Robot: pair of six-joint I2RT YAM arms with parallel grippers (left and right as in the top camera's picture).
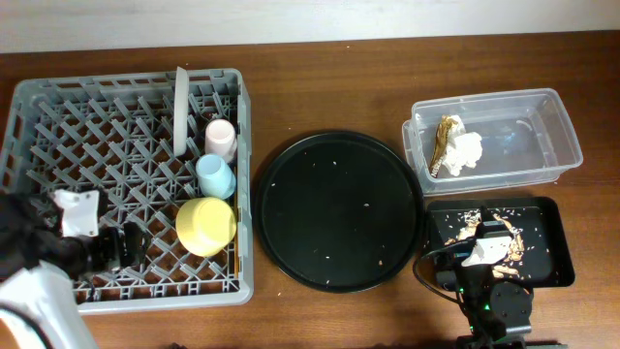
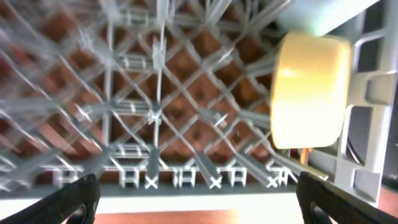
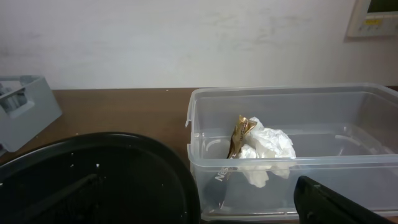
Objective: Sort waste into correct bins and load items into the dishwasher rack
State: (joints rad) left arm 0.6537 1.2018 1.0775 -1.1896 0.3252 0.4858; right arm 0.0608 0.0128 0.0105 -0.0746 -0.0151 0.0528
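The grey dishwasher rack (image 1: 58,107) holds the upright pale plate (image 1: 180,109), pink cup (image 1: 221,138), light-blue cup (image 1: 215,176) and yellow bowl (image 1: 205,225). My left gripper (image 1: 131,244) hangs over the rack's front left, open and empty (image 2: 199,202), with the bowl (image 2: 308,90) to its right. A thin wooden piece (image 2: 305,155), maybe a chopstick, shows under the bowl. The clear tub (image 1: 557,126) holds the white napkin (image 1: 467,152) and gold wrapper (image 1: 444,143). The black tray (image 1: 554,242) holds food scraps (image 1: 455,225). My right gripper (image 1: 484,237) is above it, open and empty (image 3: 199,205).
A large round black tray (image 1: 339,208) with a few crumbs lies between the rack and the bins; it also fills the lower left of the right wrist view (image 3: 93,180). The tub (image 3: 292,124) stands just beyond it there. Bare wooden table (image 1: 329,87) runs along the back.
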